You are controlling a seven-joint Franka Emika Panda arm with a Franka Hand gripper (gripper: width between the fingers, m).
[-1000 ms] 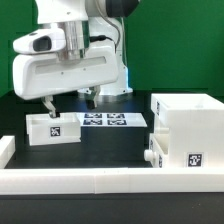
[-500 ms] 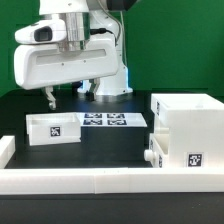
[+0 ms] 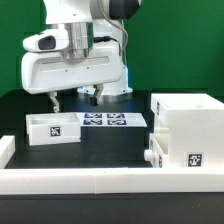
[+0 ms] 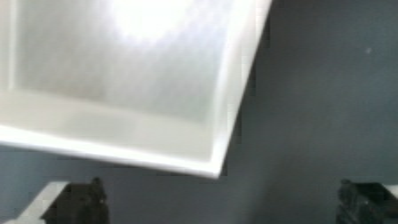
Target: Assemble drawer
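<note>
Your black counter (image 3: 110, 143) fronts a green wall (image 3: 180, 40). The gripper (image 3: 71, 98) hangs wide open, empty, near the tray (image 3: 52, 129); housing (image 3: 187, 135) well apart.

I see the housing (image 3: 186, 132) upright at the exterior view's right, white, tag on its near face (a knob (image 3: 148, 156) sticks out low on its left side). One shallow tray (image 3: 54, 128) sits flat, well apart, left.

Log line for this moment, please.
gripper: open, empty | position: hovering by tray, not touching | housing: exterior view's right, untouched
</note>
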